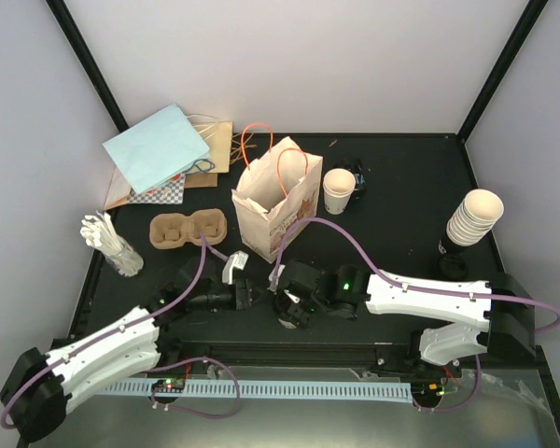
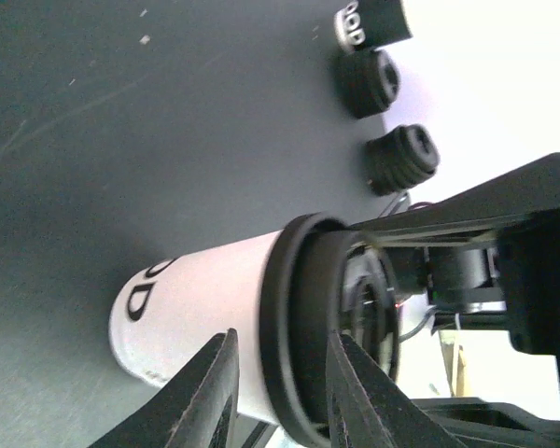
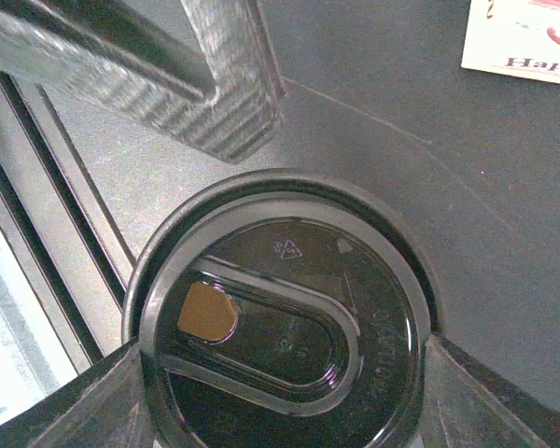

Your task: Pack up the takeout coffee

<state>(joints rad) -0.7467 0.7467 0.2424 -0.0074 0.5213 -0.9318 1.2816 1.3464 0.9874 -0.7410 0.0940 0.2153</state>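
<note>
- The black counter (image 1: 401, 187) is boxed in by pale walls, and everything I work with sits on it ahead of the arm bases.
- The lidded cup (image 2: 205, 313) stands upright toward the near side of the counter, between my two tools and near the printed bag (image 1: 275, 201).
- My right tool (image 3: 280, 350) sits over the cup from above, with its fingers against opposite sides of the black lid (image 3: 280, 280). I read that as clamped on it.
- My left tool (image 2: 282, 373) points at the cup from the side. Its fingers are not around it.
- Handling, as I judge it: the cup is light, and its thin paper wall would dent under a hard squeeze. The lid is slick and could pop off. I would grip the body just under the rim, where the lid stiffens it, and keep it upright.
- Count:
  - one lidded cup
  - one open cup (image 1: 339, 189) beside the bag
  - one stack of bare cups (image 1: 473, 217), number unclear
  - two stacks of spare lids (image 2: 369, 82)
  - one pulp tray (image 1: 187, 230)
  - at least three bags
</note>
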